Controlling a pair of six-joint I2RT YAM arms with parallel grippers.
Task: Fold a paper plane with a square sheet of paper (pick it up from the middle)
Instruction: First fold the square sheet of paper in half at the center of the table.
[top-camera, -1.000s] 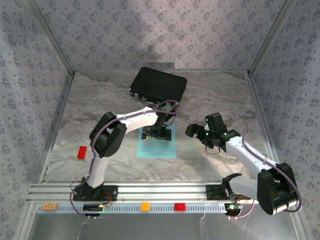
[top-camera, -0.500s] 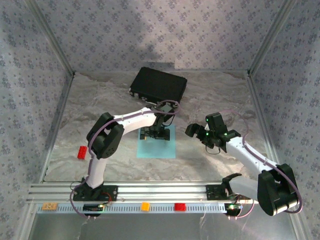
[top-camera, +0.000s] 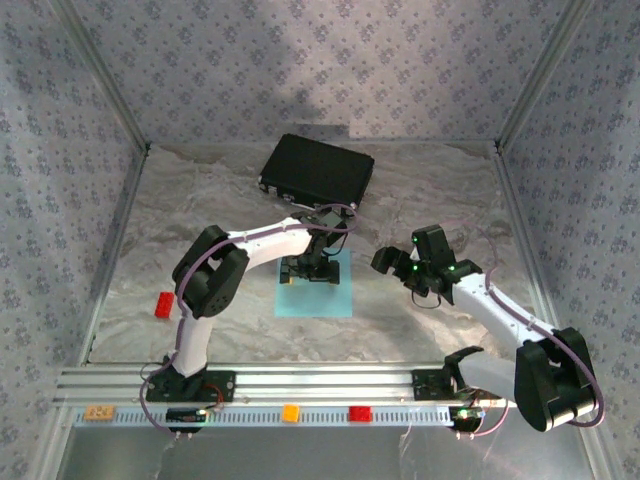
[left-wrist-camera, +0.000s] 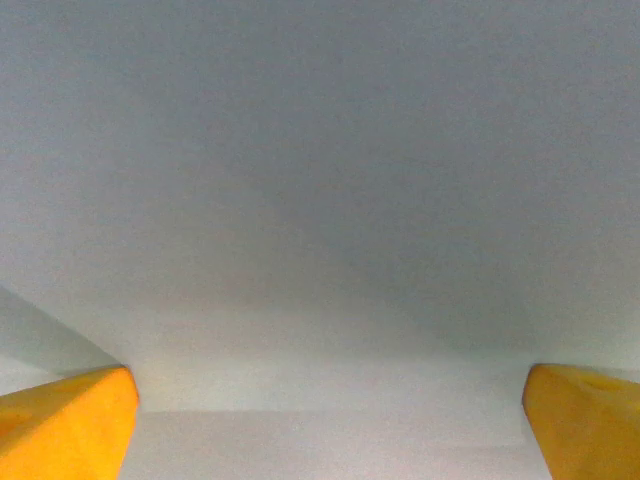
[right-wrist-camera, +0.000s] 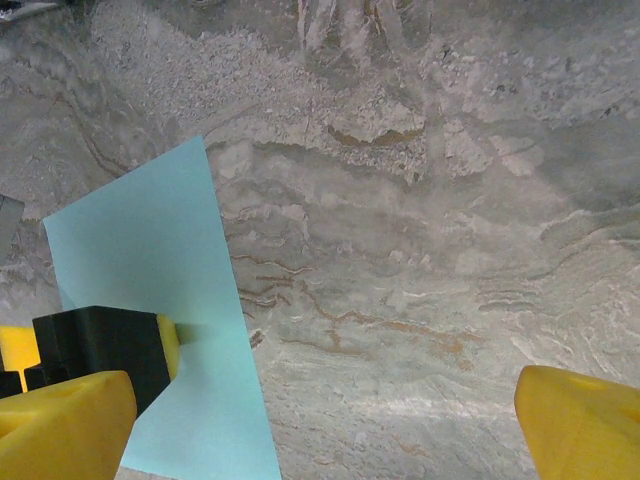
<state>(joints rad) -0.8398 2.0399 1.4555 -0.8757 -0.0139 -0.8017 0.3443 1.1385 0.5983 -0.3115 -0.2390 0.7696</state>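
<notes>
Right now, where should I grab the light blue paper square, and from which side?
Its middle, straight down from above. The square sheet of paper lies flat on the marbled table, so no edge is raised to pinch. The left gripper, open, hangs over its far half. Probably pinch the centre into a ridge.

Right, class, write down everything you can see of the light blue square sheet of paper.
The light blue square sheet of paper is thin, plain and matte, lying flat and unfolded on the marbled grey table, near its middle. No creases show. The left gripper, jaws open, stands over its far half; whether it touches cannot be told. Nothing else touches it.
</notes>
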